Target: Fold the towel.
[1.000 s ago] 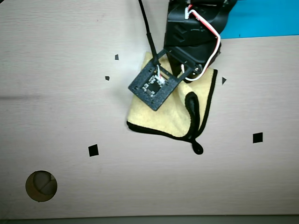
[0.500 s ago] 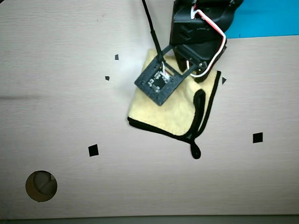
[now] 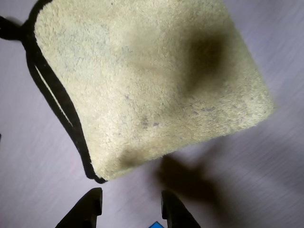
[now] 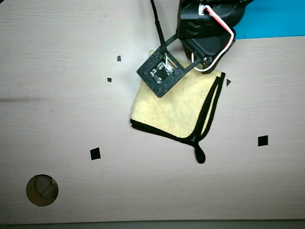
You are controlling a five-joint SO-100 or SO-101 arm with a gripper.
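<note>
Your pincer (image 3: 129, 205) stands slightly parted and empty, its tips just short of the towel (image 3: 152, 85), which lies flat on the table (image 4: 57, 119) straight ahead of them. The towel (image 4: 174, 107) already looks doubled into a compact square, so you have little left, perhaps one more fold. No writing or labels show.

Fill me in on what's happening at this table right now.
A single robot arm is working on a pale yellow towel on the wooden table. The towel lies folded, black trim along two edges, corner loop sticking out. The gripper is open and empty, just off the towel's edge, holding nothing.
</note>
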